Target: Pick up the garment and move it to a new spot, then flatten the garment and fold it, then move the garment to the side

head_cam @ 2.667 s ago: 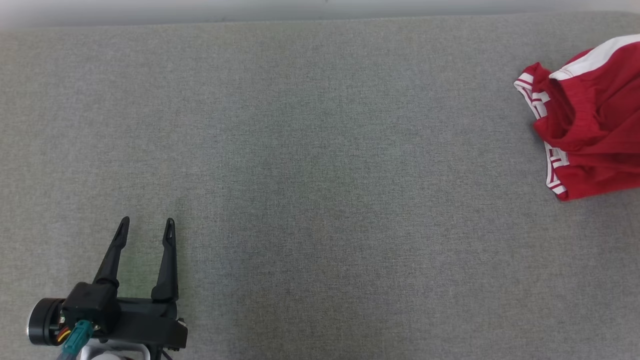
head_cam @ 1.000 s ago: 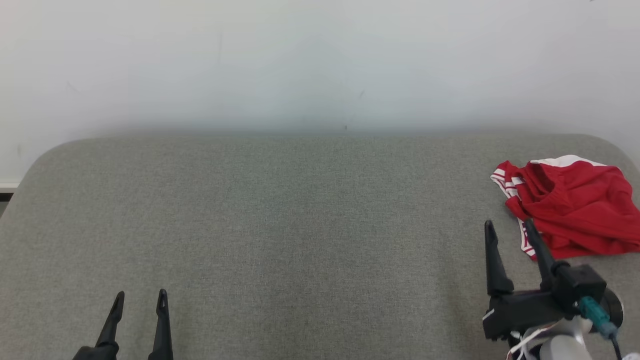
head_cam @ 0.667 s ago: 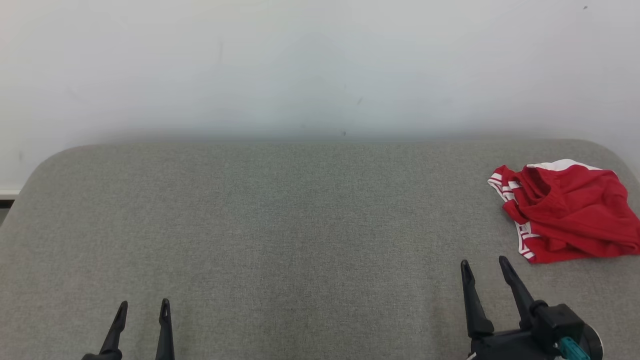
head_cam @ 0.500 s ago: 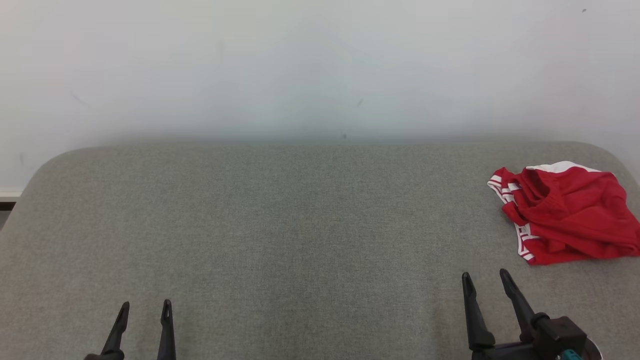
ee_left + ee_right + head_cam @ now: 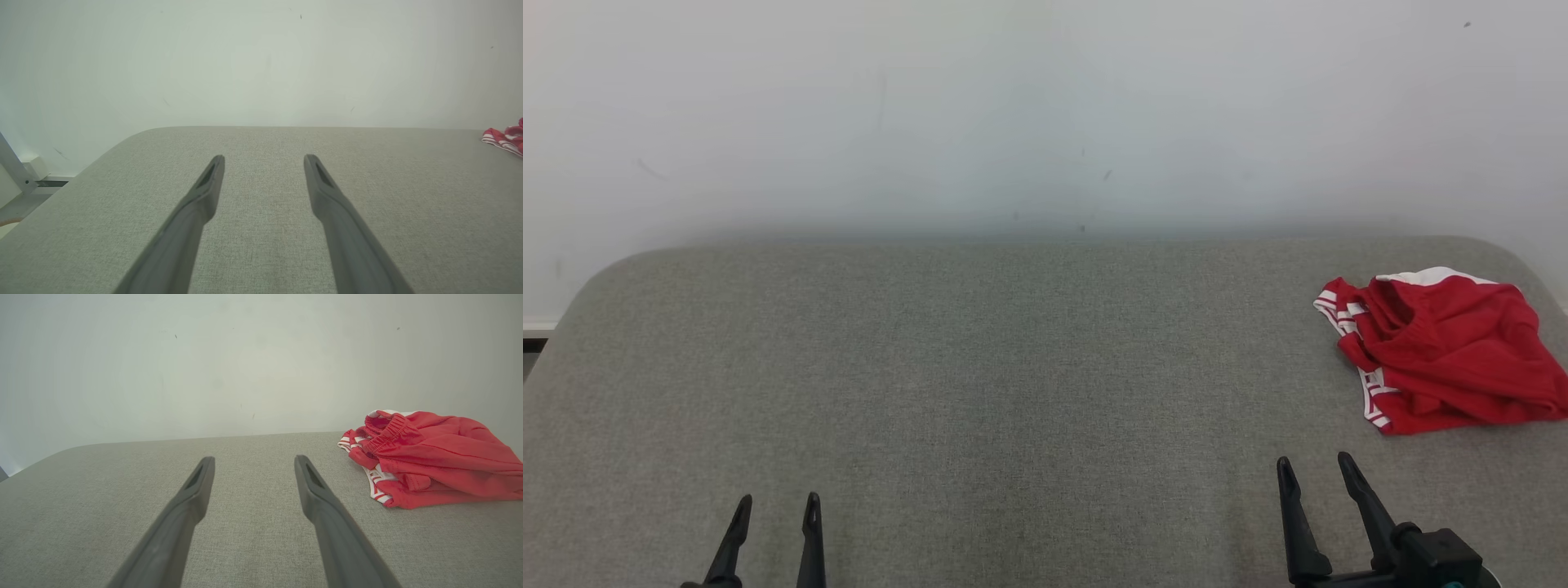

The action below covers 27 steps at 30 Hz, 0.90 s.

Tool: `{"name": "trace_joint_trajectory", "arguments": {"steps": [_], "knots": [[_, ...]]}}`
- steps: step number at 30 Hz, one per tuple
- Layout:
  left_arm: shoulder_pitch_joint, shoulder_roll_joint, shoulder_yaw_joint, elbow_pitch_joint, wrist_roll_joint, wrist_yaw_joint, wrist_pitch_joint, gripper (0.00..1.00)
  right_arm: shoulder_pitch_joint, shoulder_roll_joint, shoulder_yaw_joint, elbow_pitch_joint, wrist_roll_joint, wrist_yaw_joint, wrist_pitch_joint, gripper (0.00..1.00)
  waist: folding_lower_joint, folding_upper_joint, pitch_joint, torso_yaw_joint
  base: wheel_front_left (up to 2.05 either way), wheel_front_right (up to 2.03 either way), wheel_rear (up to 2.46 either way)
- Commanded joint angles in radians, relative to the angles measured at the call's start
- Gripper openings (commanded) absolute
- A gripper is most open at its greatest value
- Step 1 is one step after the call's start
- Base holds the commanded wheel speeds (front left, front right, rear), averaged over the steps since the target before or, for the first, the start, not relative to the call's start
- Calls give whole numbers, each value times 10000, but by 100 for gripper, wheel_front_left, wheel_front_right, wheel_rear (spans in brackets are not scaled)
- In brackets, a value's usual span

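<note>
**Q:** Where does the garment (image 5: 1445, 351) lie?

**A:** On the far right of the grey padded table (image 5: 1013, 392), close to its rounded back corner. It is a crumpled red heap. White striped trim runs along its left edge, a white band shows at its top, and a gathered elastic waistband is turned upward. In the head view its right end runs out of the frame.

**Q:** How does the right gripper (image 5: 1314, 461) stand?

**A:** It is at the lower right of the head view, over the near part of the table. Its two dark fingers (image 5: 325, 506) are spread apart, with bare table between them, and it holds nothing. The garment sits ahead of it and to its right, near but not touching.

**Q:** And the left gripper (image 5: 778, 500)?

**A:** It is at the lower left of the head view, likewise spread and empty, pointing toward the pale wall (image 5: 1013, 106) behind the table. It is well apart from the garment. In the left wrist view, a red and white edge of the cloth shows at the right border, level with the far edge of the table.
</note>
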Motion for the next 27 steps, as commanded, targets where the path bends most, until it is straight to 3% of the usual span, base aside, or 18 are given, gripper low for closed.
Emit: {"name": "trace_joint_trajectory", "arguments": {"steps": [1,27], "knots": [[128,24,-53,-20,-24,24,-32,100,66,12,-18,62,111,-30,5,100,0,0,-3,10,0,0,0],[139,-46,106,126,180,23,-32,100,19,12,-150,251,192,-30,5,100,0,0,20,-72,0,0,0]]}}
